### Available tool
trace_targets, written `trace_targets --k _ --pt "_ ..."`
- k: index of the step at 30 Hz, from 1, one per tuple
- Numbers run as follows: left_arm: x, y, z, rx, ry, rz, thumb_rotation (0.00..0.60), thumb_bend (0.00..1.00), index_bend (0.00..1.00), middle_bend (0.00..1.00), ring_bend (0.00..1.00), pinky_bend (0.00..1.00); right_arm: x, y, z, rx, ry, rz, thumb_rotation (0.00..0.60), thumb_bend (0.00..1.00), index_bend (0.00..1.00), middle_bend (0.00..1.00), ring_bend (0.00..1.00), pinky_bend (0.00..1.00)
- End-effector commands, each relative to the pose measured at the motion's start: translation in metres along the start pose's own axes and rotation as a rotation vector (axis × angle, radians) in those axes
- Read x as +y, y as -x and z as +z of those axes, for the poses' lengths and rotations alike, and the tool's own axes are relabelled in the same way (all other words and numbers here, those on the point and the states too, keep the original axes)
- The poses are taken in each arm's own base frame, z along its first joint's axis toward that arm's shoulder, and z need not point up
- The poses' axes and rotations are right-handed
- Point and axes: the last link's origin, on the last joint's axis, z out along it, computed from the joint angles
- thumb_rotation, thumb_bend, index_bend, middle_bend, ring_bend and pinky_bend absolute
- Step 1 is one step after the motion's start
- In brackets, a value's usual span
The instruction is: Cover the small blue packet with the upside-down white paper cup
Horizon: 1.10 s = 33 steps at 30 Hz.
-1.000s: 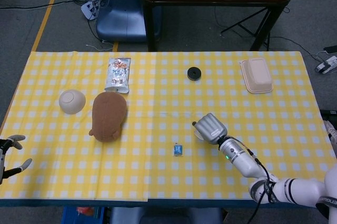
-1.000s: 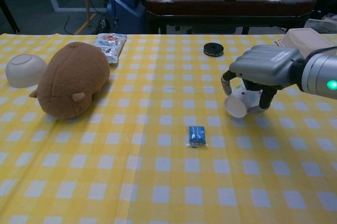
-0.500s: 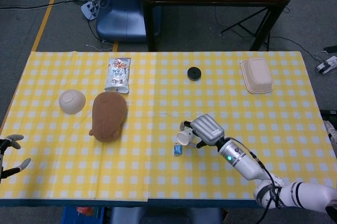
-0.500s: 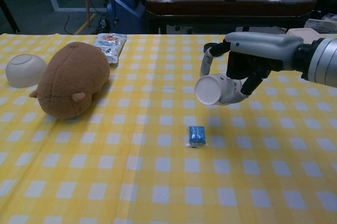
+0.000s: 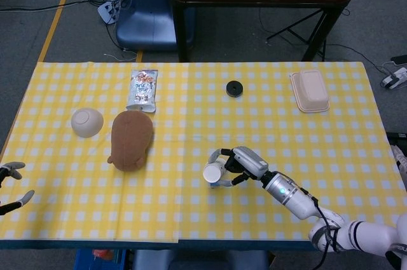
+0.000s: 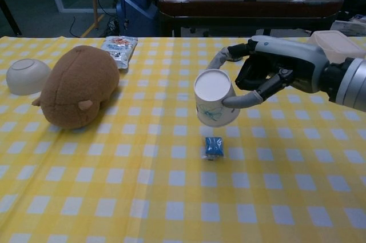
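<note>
The small blue packet [image 6: 214, 147] lies flat on the yellow checked tablecloth near the front middle. My right hand [image 6: 273, 74] holds the white paper cup [image 6: 214, 106] in the air just above and slightly behind the packet. The cup is tilted, with one round end turned toward the chest camera. In the head view the cup [image 5: 213, 173], held by the right hand [image 5: 245, 164], hides the packet. My left hand [image 5: 9, 184] hovers at the table's front left edge, fingers apart and holding nothing.
A brown plush toy [image 6: 77, 87] lies at the left, with a white bowl [image 6: 26, 75] beyond it. A foil snack bag [image 5: 143, 89], a black disc [image 5: 234, 88] and a beige lidded box [image 5: 310, 90] sit along the far side.
The right hand lifted the cup off the table and carried it left, from right of the packet to just above it. The left hand barely moved.
</note>
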Motion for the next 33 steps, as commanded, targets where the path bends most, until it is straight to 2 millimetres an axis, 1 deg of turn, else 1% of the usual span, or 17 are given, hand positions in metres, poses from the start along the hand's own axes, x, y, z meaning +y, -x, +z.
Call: trace_targets --k 1,10,22,25,30,33 --pt "0.000 0.000 0.000 0.000 -0.001 0.000 0.600 0.14 0.44 0.51 0.42 0.54 0.016 0.011 -0.001 -0.037 -0.002 0.099 0.600 0.24 0.57 1.00 1.00 1.00" --pt "0.000 -0.002 -0.001 0.006 -0.003 -0.003 0.600 0.14 0.44 0.51 0.42 0.54 0.032 0.020 0.002 -0.077 0.030 0.194 0.600 0.24 0.57 1.00 1.00 1.00" --pt "0.000 -0.003 -0.001 0.007 -0.004 -0.003 0.600 0.14 0.44 0.51 0.42 0.54 0.044 0.025 0.006 -0.099 0.057 0.181 0.600 0.21 0.56 1.00 1.00 1.00" --pt "0.000 -0.003 -0.001 0.007 -0.005 -0.004 0.600 0.14 0.44 0.51 0.42 0.54 0.047 0.027 0.008 -0.100 0.062 0.176 0.600 0.16 0.51 1.00 1.00 1.00" --pt "-0.001 -0.003 -0.001 0.005 -0.006 -0.003 0.600 0.14 0.44 0.51 0.42 0.54 0.049 0.028 0.011 -0.101 0.069 0.182 0.600 0.02 0.38 1.00 1.00 1.00" --pt "-0.001 -0.003 0.000 0.005 -0.007 -0.003 0.600 0.14 0.44 0.51 0.42 0.54 0.050 0.029 0.013 -0.105 0.069 0.187 0.600 0.00 0.32 1.00 1.00 1.00"
